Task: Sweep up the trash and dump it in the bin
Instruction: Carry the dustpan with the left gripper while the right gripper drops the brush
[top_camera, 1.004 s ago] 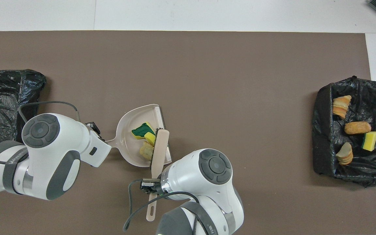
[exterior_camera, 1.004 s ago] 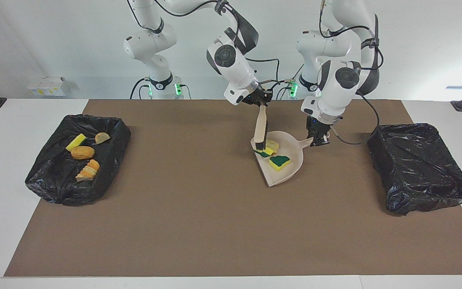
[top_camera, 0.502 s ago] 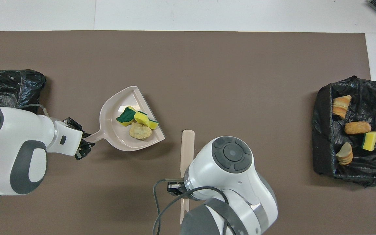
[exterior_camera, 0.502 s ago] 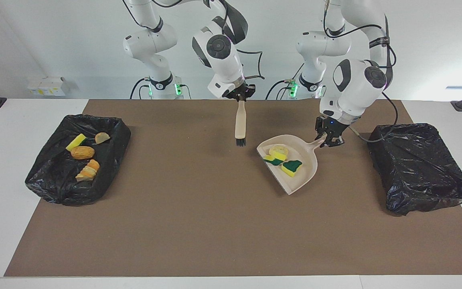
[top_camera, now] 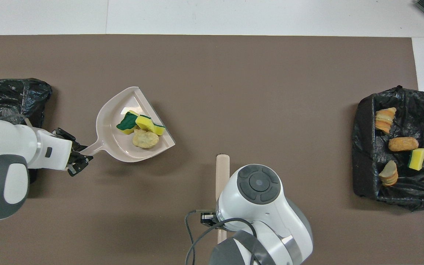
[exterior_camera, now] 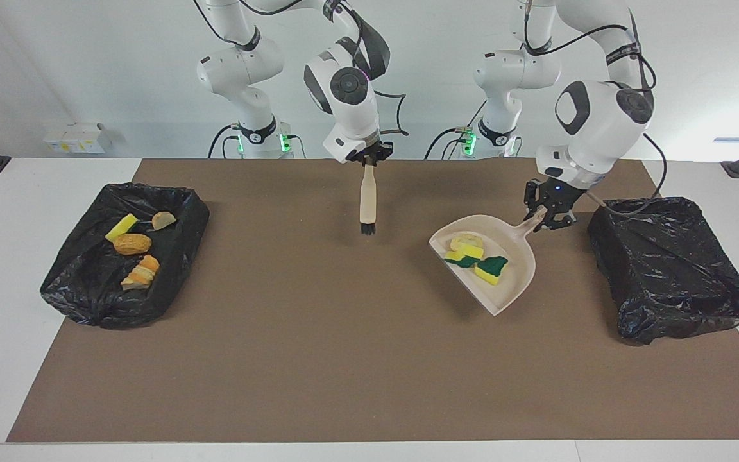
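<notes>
Dustpan [exterior_camera: 504, 273] carried binward, brush [exterior_camera: 366, 199] lowered

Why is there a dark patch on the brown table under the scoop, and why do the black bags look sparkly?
Facing view: the dustpan in the left gripper casts a soft shadow on the brown mat; the bin bag beside it glints. Overhead view: the same shadow shows by the dustpan's edge, and the brush in the right gripper casts a faint one.

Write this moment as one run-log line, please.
left gripper: shut on dustpan handle, raised beside empty bin | dustpan: squash pieces, bread chunk | right gripper: holds brush
</notes>
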Controlling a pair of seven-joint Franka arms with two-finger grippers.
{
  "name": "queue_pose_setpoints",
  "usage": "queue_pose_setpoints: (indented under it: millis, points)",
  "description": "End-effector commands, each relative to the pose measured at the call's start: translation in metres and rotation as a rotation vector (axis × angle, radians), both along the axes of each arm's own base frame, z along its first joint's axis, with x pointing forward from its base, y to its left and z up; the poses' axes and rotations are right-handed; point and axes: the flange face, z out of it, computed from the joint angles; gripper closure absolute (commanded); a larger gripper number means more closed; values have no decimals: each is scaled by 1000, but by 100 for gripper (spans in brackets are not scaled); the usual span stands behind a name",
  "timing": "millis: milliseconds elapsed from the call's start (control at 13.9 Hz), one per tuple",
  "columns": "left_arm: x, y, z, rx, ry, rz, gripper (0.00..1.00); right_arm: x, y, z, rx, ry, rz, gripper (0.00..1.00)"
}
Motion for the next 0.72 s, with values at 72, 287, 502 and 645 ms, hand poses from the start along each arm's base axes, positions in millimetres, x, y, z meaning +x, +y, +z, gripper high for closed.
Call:
queue_pose_setpoints:
  millis: [72,287,502,645]
  points:
    - [9,74,24,-35,61,167,100,-6,26,-39,-3,-45,4,100]
    - [7,142,37,-39,80,260,100,-3,23,-40,-15,-29,3,86]
    - [-8,220,52,18,59,316,100,7,19,-19,-53,3,25,0]
    - [-10,263,70,70,86,324,100,24,9,8,-50,9,10,0]
